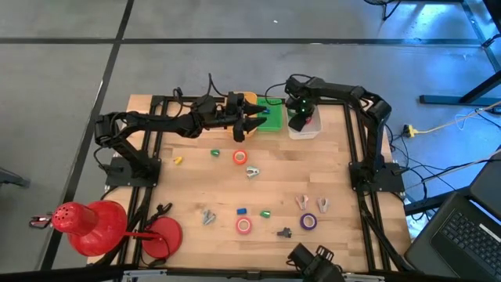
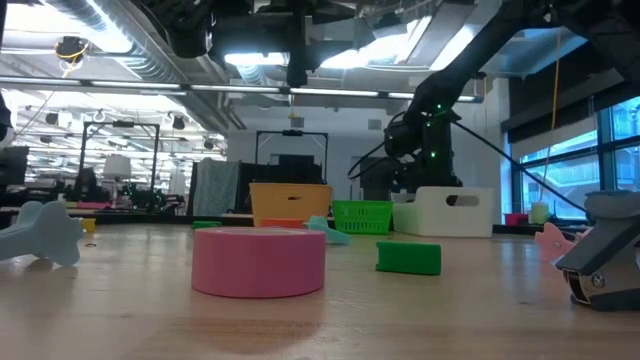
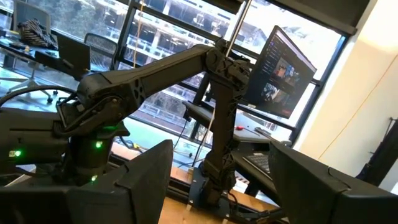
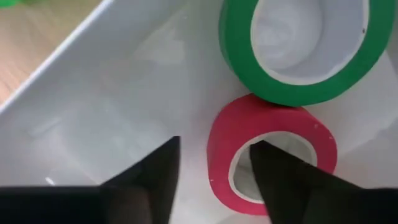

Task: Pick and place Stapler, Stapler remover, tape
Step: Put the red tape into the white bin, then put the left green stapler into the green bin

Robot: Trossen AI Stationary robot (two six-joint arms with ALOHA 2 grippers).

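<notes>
Risk: red tape (image 4: 271, 163) snags on rising right gripper (image 4: 214, 180) | state: fingers parted, one inside the ring, tape lying in white bin (image 4: 112, 93) beside green tape (image 4: 305, 50) | left gripper (image 1: 252, 123): released, hovering beside bin.

White bin (image 1: 307, 129): right gripper (image 4: 214, 180) fills the space above it; green roll (image 4: 298, 50) and red roll (image 4: 273, 152) crowd its floor, touching each other.
Beside the bin: green basket (image 1: 270, 119) stands close, left gripper (image 1: 254, 123) hanging in front of that (spread fingers).
Nearer than the bin: bare wood (image 1: 329, 168), then scattered small items.
</notes>
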